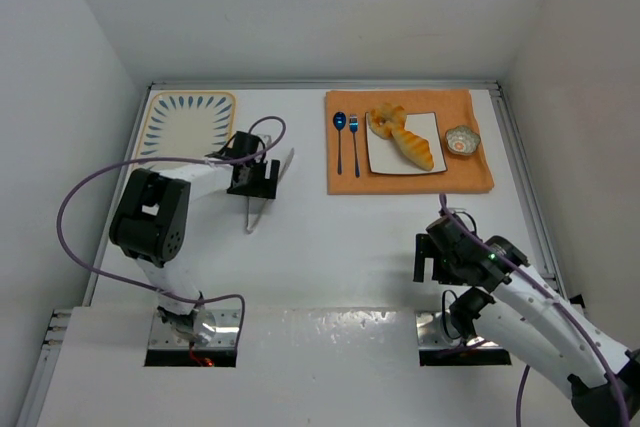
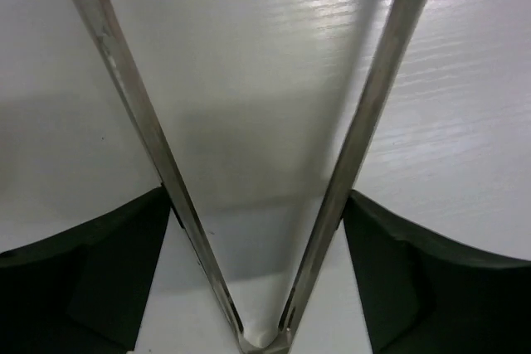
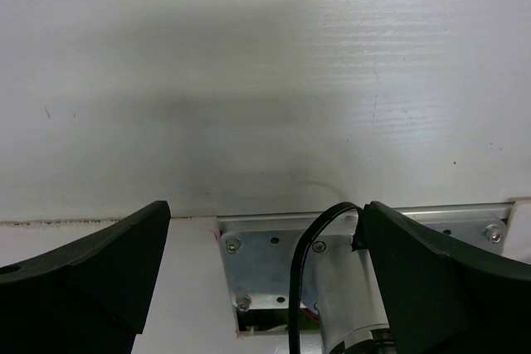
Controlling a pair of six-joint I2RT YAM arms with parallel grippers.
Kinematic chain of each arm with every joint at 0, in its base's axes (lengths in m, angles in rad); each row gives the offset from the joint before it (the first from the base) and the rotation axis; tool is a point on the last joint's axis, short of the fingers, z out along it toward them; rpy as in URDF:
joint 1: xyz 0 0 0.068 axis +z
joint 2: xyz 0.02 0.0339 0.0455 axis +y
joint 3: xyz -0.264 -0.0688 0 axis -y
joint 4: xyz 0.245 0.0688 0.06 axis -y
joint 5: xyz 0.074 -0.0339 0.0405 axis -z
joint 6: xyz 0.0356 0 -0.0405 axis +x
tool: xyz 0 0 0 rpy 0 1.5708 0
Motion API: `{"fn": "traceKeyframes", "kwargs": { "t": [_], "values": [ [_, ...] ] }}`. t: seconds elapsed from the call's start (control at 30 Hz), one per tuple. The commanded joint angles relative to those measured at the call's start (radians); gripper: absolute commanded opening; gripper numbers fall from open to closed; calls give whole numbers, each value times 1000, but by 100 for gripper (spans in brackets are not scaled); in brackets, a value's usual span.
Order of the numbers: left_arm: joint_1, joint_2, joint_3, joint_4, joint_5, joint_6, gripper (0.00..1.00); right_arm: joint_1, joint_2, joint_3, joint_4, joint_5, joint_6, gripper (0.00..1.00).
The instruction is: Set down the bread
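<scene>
**Top external view.** On the white table [image 1: 350, 237], an orange cloth placemat [image 1: 470, 172] lies at the far right. It carries a white square plate [image 1: 428, 125]. Both pieces of bread rest on this plate: a golden-brown roundish knotted bun [image 1: 384, 118] at the far left corner, and a longer ridged croissant-like piece [image 1: 414, 148] running diagonally toward the near right, touching the bun. A blue spoon [image 1: 339, 137] and a blue fork [image 1: 354, 142] lie side by side on the mat left of the plate. A small patterned bowl [image 1: 462, 140] stands just right of the plate. A cream rectangular tray with blue petal marks [image 1: 188, 127] sits at the far left. The left gripper [image 1: 258, 187] is over a pair of metal tongs [image 1: 252, 217], well apart from the bread. The right gripper [image 1: 428, 257] hangs low at the near right, fingers apart.

**Left wrist view.** The black fingers [image 2: 91, 279] of the left gripper [image 2: 257, 196] stand wide apart. The tongs [image 2: 141, 113] sit between them in a V (hinge nearest the camera), each arm at a finger's inner edge. Whether the fingers press on the tongs cannot be told.

**Right wrist view.** The fingers [image 3: 91, 263] of the right gripper [image 3: 265, 205] are spread, with nothing between them.
</scene>
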Motion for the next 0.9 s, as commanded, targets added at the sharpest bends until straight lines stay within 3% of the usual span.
{"fn": "traceKeyframes", "kwargs": {
  "t": [0.0, 0.03, 0.23, 0.53, 0.7, 0.83, 0.87],
  "values": [
    [-10, 20, 38, 8, -9, -27, 94, 4, -11, 8, -19, 7, 28, 100],
    [-10, 20, 38, 8, -9, -27, 99, 4, -23, 10, -22, 8, 32, 100],
    [-10, -55, 99, -35, -18, -7, 99, 4, -69, -7, -50, 0, 45, 100],
    [25, -329, 257, -220, 22, 300, 99, 2, -39, 16, -108, -23, 20, 100],
    [117, -516, 118, -385, -266, 435, 99, -1, -22, -1, -79, -39, 31, 100],
    [201, -647, -156, -451, -325, 508, 99, 1, -8, -9, -68, -70, 13, 100],
    [212, -668, -157, -451, -337, 509, 99, 1, -2, -9, -68, -70, 13, 100]
  ]
}}
